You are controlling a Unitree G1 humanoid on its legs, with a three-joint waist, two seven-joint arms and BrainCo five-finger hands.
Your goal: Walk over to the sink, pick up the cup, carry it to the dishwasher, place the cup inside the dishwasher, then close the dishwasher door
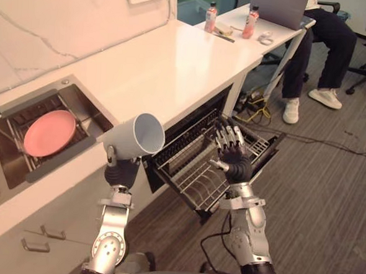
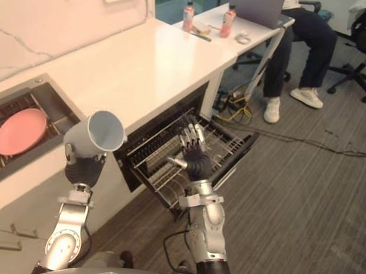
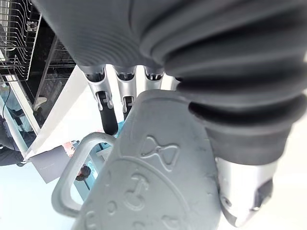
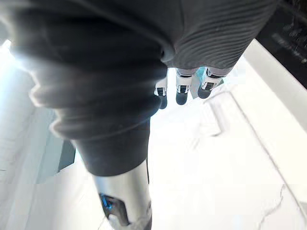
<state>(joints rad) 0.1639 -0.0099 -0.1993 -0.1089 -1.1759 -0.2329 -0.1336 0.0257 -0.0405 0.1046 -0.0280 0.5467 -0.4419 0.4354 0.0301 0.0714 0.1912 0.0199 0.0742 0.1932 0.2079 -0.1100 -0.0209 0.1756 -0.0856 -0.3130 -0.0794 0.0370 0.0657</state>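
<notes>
Plainly the white counter [image 1: 175,68] was the biggest thing before the robot. It ran along behind the dishwasher rack [image 1: 187,168], which stood pulled out of the dark opening beneath it. The sink [image 1: 91,109] sat well to the left of the rack, sunk into that counter, with a pink plate [image 1: 49,132] lying in it.

The cup [image 1: 139,137] was out of the sink. Pale and tipped on its side with its mouth turned toward the rack, it hung just left of the rack's near corner and above it, not yet over the wires. The left hand [image 1: 120,170] had its fingers clamped round the cup's body from below, and the handle showed beside them in the left wrist view. The right hand [image 1: 233,162] was raised over the rack's middle, fingers straight and spread, holding nothing.

To my eye the trouble lay in the tilt. Lowered as it was, the cup could catch its rim or handle on the upright wires and roll. The free hand over the rack might also get in its way.
</notes>
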